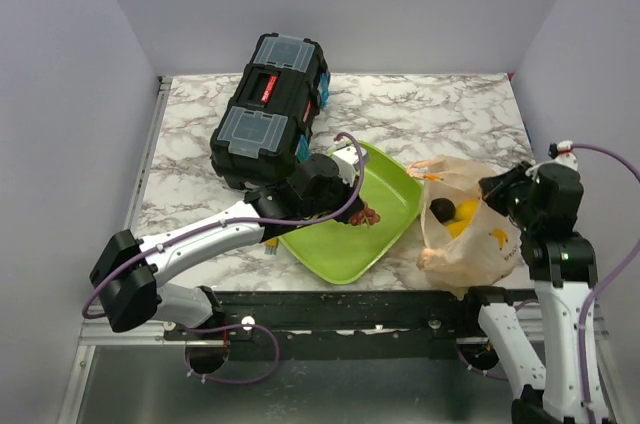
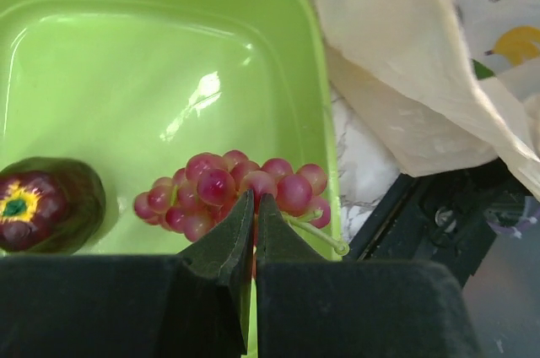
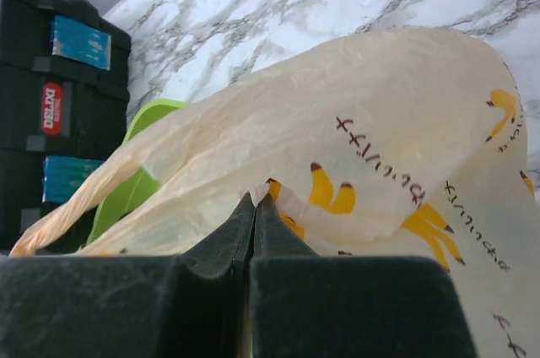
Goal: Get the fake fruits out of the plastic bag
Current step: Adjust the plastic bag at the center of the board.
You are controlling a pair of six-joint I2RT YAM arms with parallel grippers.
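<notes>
The peach plastic bag (image 1: 478, 244) lies at the table's front right, its mouth facing the lime-green tray (image 1: 340, 259). A dark maroon fruit (image 1: 441, 209) and a yellow one (image 1: 466, 216) show inside the mouth. My right gripper (image 1: 500, 194) is shut on a fold of the bag (image 3: 380, 122), its tips (image 3: 255, 199) pinching the plastic. My left gripper (image 1: 350, 206) is over the tray, shut on the red grape bunch (image 2: 228, 189), which hangs well above the tray floor (image 2: 126, 62); its tips (image 2: 255, 199) nip the bunch. Another maroon fruit (image 2: 29, 206) lies in the tray.
A black toolbox (image 1: 270, 109) stands behind the tray at the back left, touching the left arm's side; it also shows in the right wrist view (image 3: 51, 105). The bag's edge (image 2: 405, 79) lies just right of the tray rim. The table's black front rail (image 1: 400, 309) runs below.
</notes>
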